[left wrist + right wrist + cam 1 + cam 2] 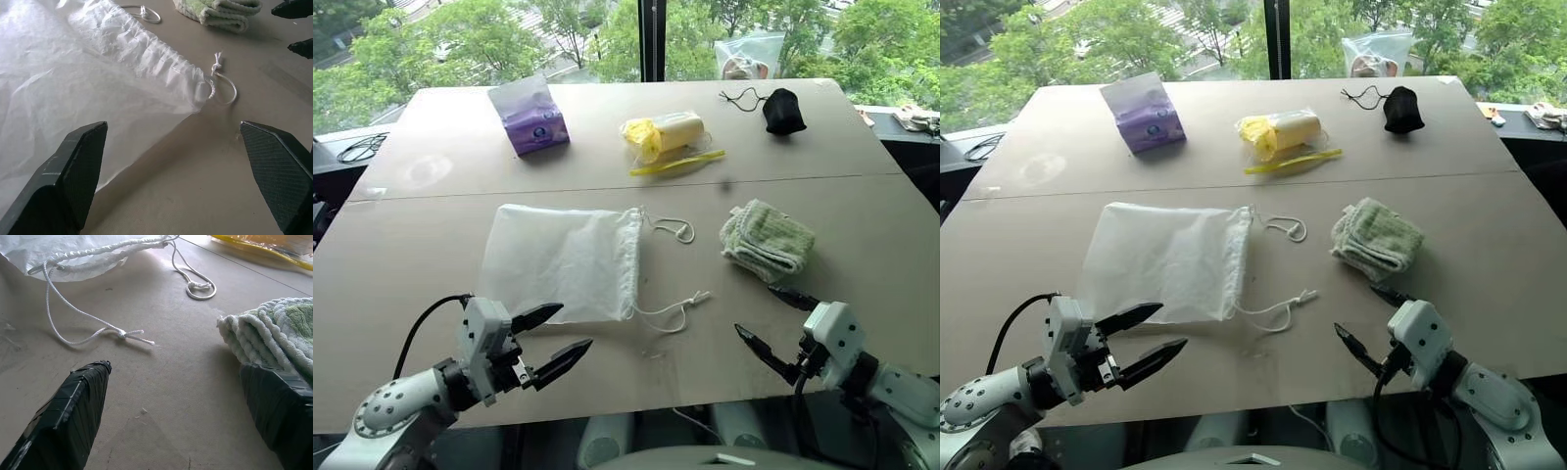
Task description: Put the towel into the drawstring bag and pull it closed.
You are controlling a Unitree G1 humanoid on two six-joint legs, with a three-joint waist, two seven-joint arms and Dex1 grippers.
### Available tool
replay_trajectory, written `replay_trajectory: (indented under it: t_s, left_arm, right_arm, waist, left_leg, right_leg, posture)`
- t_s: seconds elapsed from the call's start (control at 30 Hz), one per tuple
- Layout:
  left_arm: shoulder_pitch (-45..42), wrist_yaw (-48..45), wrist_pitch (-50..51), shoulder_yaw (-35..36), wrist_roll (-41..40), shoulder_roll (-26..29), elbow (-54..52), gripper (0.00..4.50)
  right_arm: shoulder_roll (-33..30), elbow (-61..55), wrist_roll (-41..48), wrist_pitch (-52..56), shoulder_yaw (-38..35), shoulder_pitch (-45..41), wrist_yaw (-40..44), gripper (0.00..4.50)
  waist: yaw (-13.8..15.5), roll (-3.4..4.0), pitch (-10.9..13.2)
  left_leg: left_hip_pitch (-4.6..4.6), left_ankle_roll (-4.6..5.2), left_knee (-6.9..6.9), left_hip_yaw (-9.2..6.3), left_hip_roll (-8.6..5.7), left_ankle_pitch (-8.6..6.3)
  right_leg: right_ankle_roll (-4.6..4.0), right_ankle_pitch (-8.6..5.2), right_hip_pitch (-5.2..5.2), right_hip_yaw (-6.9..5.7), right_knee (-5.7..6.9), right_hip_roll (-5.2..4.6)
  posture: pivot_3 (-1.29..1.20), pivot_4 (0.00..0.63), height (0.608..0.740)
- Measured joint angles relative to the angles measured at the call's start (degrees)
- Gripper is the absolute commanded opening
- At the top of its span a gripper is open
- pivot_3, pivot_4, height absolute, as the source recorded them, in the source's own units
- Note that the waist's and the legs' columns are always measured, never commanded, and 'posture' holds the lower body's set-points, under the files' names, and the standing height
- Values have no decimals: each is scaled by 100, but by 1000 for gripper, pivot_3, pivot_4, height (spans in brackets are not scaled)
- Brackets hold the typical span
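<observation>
The white drawstring bag point(558, 259) lies flat on the table point(421, 245), left of centre, its gathered mouth facing right with two looped cords point(677, 311) trailing out. To its right rests the folded pale green towel point(767, 241). My left gripper point(573, 327) hovers open just in front of the bag's near right corner, empty. My right gripper point(756, 310) is open and empty too, low in front of the towel, one finger close to the towel's near edge point(274, 333). The left wrist view looks across the bag's mouth point(146, 54) toward the towel point(220, 10).
Along the table's far side stand a purple tissue pack point(530, 116), a yellow item in clear plastic point(664, 135) with a yellow strip point(675, 163) before it, and a small black pouch point(783, 111). Windows rise behind. The table's front edge runs just under both grippers.
</observation>
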Motion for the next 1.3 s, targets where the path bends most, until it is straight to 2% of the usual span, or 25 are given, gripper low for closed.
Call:
replay_trajectory:
  t_s: [0.07, 0.2, 0.33, 0.43, 0.63, 0.73, 0.83, 0.87, 0.93, 1.0, 1.13, 1.23, 1.3]
  left_arm:
    - [-124, 86, 38, -47, 21, -7, -3, 4473]
    - [-1487, 882, 641, -785, 112, -57, -132, 4473]
    - [-2335, 1397, 1831, -1337, 208, 431, -182, 4473]
    - [-3191, 1826, 2570, -1527, 12, 252, 18, 4473]
    - [-4235, 2532, 3552, -2160, 175, -76, 414, 4473]
    - [-4549, 2718, 3612, -2584, 533, -181, 563, 3700]
    - [-4634, 2580, 3276, -3050, 915, -113, 638, 2317]
    - [-4657, 2471, 3150, -3171, 1021, -94, 728, 1656]
    - [-4707, 2300, 2979, -3314, 1160, -42, 883, 703]
    - [-4822, 1949, 2683, -3417, 1285, 125, 1079, 34]
    - [-5170, 131, 1120, -3555, 1665, 1038, 2174, 34]
    - [-5619, -838, 325, -3531, 1825, 1255, 3129, 34]
    - [-6261, -1419, 258, -3515, 1805, 1278, 4013, 34]
  right_arm:
    - [-1, 62, -5, -23, 34, -119, 7, 4500]
    - [89, 546, -17, -51, 357, -1154, 0, 4500]
    - [11, 572, -15, 35, 398, -1314, 9, 4500]
    - [-20, 522, 25, 214, 406, -1465, -21, 4500]
    - [-15, 334, 28, 421, 485, -1504, -158, 4500]
    - [-16, 300, -29, 430, 567, -1461, -193, 4500]
    - [-15, 298, -89, 430, 573, -1452, -257, 4500]
    - [-13, 298, -98, 429, 576, -1457, -271, 4500]
    - [-9, 299, -135, 425, 592, -1455, -283, 4500]
    - [11, 305, -179, 416, 627, -1457, -293, 4500]
    - [97, 385, -282, 388, 789, -1509, -366, 4500]
    - [123, 471, -340, 362, 848, -1566, -382, 4500]
    - [131, 509, -370, 280, 855, -1605, -385, 4500]
  waist:
    - [-1, 0, 0]
    - [21, -2, -2]
    - [25, 1, -1]
    - [18, 1, -3]
    - [23, -2, -5]
    - [15, -1, -5]
    - [-8, -1, -5]
    - [-4, 0, -5]
    - [0, -1, -5]
    - [4, -1, -5]
    - [-16, 0, -4]
    - [3, 0, -5]
    - [43, -2, -4]
  left_leg:
    - [4, 2, 0, 1, 1, -1]
    - [2, 5, 22, -5, 3, 1]
    - [5, 3, 14, -5, 3, 0]
    - [5, 3, 11, -1, 3, 0]
    - [7, 3, 12, -1, -1, 0]
    - [9, 3, 12, 3, -2, 0]
    - [12, 3, 11, 8, -1, 0]
    - [13, 3, 11, 9, -1, 0]
    - [14, 3, 12, 8, -1, 0]
    - [14, 3, 12, 18, -2, 0]
    - [26, 3, 10, 61, 0, 0]
    - [22, 3, 14, 65, 2, 1]
    - [10, 4, 29, 59, -2, 0]
  right_leg:
    - [1, 1, 5, 2, -6, 1]
    - [5, 4, 18, 0, -7, 15]
    - [3, 3, 14, 7, 6, 28]
    - [26, 17, 13, 13, 6, 31]
    - [27, 18, 15, 15, 7, 31]
    - [26, 18, 14, 18, 10, 32]
    - [21, 15, 14, 24, 11, 31]
    - [9, 8, 14, 24, 12, 31]
    - [8, 8, 14, 23, 15, 31]
    - [3, 5, 14, 22, 17, 31]
    - [0, 3, 9, 35, 27, 37]
    - [1, 3, 9, 36, 27, 35]
    - [2, 4, 7, 29, 27, 36]
  posture:
    - [0, 150, 740]
    - [0, 150, 740]
    - [0, 150, 740]
    - [0, 150, 740]
    - [0, 150, 740]
    - [0, 150, 740]
    - [0, 150, 740]
    - [0, 150, 740]
    - [0, 150, 740]
    - [0, 150, 740]
    - [0, 150, 740]
    - [0, 150, 740]
    - [0, 150, 740]
